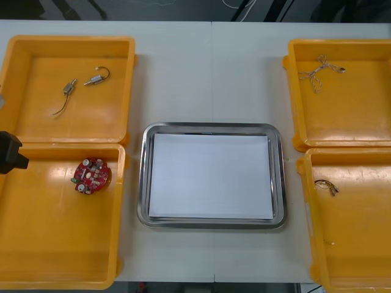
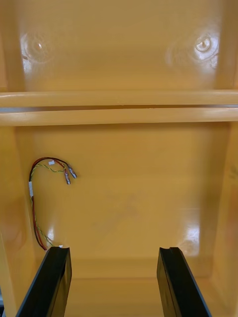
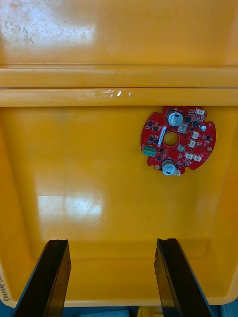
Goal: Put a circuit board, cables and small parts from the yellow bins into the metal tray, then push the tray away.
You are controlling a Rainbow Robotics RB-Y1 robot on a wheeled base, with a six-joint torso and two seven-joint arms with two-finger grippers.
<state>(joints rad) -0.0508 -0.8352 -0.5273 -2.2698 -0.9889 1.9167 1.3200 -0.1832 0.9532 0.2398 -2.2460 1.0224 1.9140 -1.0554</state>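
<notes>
A round red circuit board [image 1: 91,175] lies in the near left yellow bin [image 1: 55,244], close to its far wall. My left gripper [image 3: 111,280] hangs open over that bin, and the board [image 3: 158,133] sits beyond its right finger [image 3: 178,277]. My right gripper [image 2: 114,282] is open over the near right yellow bin [image 1: 354,232]. A red and yellow cable [image 2: 68,174] lies ahead of its left finger [image 2: 49,282], by the bin's wall. The same cable [image 1: 326,186] lies near that bin's inner side. The metal tray [image 1: 144,183], white inside, sits between the bins with nothing in it.
Two small metal parts [image 1: 96,78] with wire tails lie in the far left bin [image 1: 36,116]. A thin pale cable [image 1: 316,73] lies in the far right bin [image 1: 366,116]. A black part of my left arm [image 1: 8,152] shows at the table's left edge.
</notes>
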